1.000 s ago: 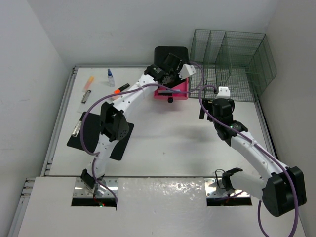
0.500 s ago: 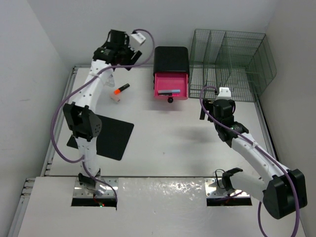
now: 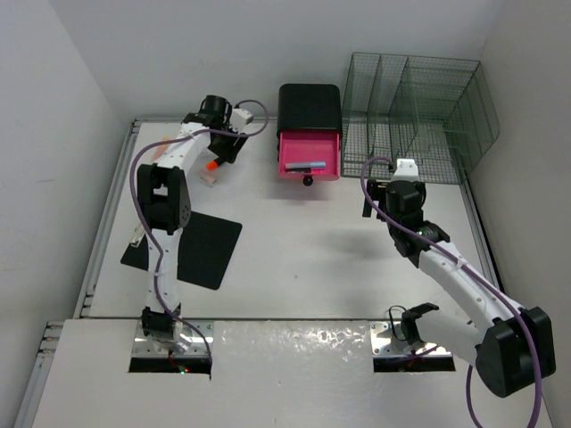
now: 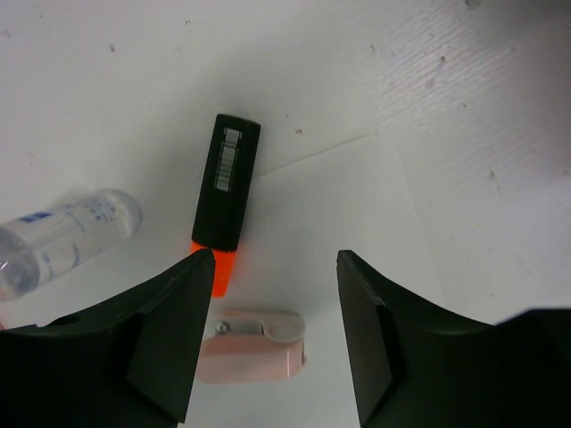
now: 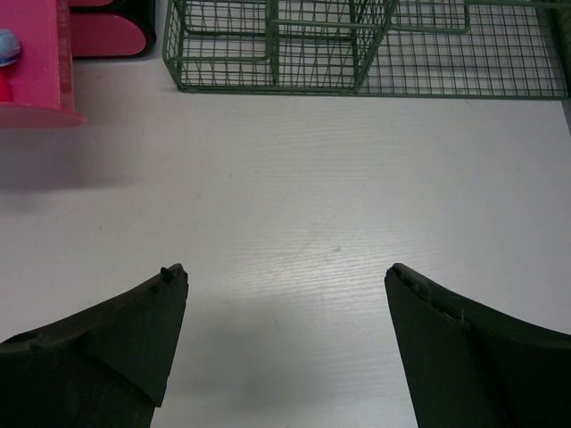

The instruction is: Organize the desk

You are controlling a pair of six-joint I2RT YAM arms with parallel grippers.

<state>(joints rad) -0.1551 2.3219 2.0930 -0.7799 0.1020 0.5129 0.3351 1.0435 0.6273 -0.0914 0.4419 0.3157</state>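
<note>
The desk (image 3: 294, 259) spreads white beneath both arms, with loose things lying on it at its far left corner, directly under the left gripper (image 4: 275, 259). That gripper points down at the surface with its jaws spread and nothing between them.

A small pink block-shaped item (image 4: 254, 346) lies flat in the gap between the jaws. An orange highlighter (image 4: 225, 201) with a black cap lies just beyond it, its orange end tucked beside one finger and its cap pointing away from the gripper. A clear little bottle (image 4: 62, 241) stands upright further out, outside the jaws.

The step in hand looks like lining up a pick of one of these strays. Whether it is the pink item or the highlighter I cannot tell. The next move probably calls for a straight descent and a centred closing, without nudging the neighbour.

The right gripper (image 5: 285, 294) hangs over bare desk, jaws wide and empty. The green wire rack (image 5: 277, 45) stands ahead of it. The black-and-pink drawer unit (image 3: 310, 143) is off to its left, drawer open, a likely destination.
</note>
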